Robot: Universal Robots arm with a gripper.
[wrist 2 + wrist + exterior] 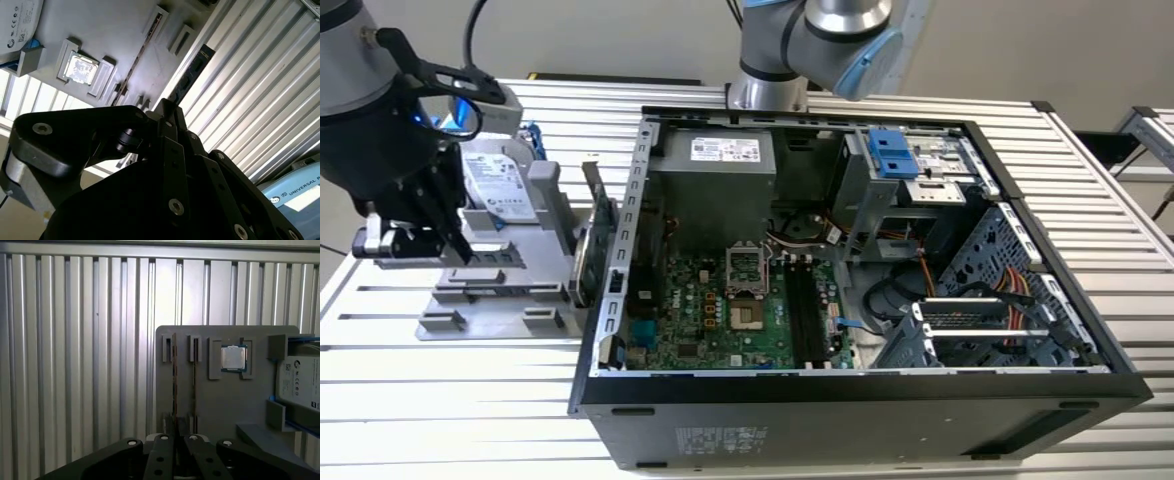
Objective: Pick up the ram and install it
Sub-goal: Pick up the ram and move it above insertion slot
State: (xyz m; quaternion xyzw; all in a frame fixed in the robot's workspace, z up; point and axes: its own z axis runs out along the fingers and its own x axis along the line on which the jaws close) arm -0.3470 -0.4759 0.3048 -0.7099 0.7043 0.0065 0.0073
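The tool (407,240) hangs low over the desk (467,400) at the exterior view's left, at the outer edge of a grey holder (494,300) beside the open computer case (854,395). It is closed, though its dark linkage (178,450) crowds together in both wrist views and hides the tip. In the first wrist view the tool points along the holder, its tip near the ends of two thin boards, one of which stands on edge in paired slots. The ram (194,385) is the darker of the two and sits in the slots next to the processor chip (234,359). The tool holds a browner board (174,380) just beside it, toward the holder's outer edge. In the second wrist view the ram (138,57) shows as a fine line running across the grey holder from its slot block. Past the chip a silver hard drive (302,382) with blue trim rests at the holder's far side. Inside the case the green motherboard (707,310) lies flat, with its long black slots (803,310) well apart from the tool.
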